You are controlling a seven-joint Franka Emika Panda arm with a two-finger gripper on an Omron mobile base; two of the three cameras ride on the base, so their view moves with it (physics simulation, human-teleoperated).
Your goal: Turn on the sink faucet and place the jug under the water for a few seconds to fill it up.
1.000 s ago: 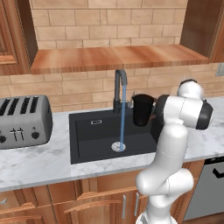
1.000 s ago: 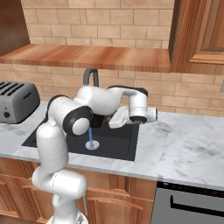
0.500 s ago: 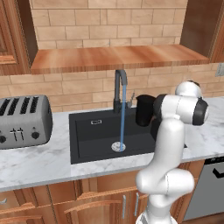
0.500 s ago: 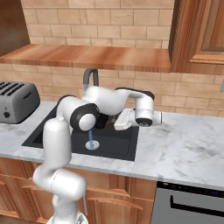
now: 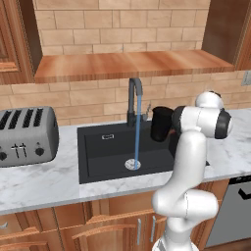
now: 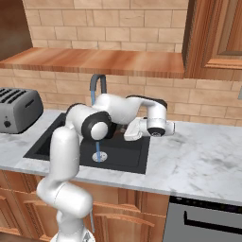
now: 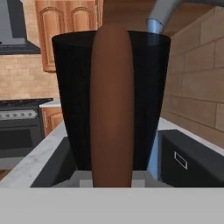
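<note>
While gripped, jug (image 7: 111, 100) against tool (image 7: 112, 183).

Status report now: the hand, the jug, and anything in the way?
Hand shut on jug by its brown handle. Jug held right of water, not under it. Faucet running. Path looks clear.

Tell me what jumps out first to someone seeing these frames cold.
The bright blue water running from the sink faucet into the black sink, straight onto the drain. Next, the white arm holding the black jug by its brown handle at the sink's right side, beside the stream, not under it. The silver toaster sits far left on the marble counter.
</note>
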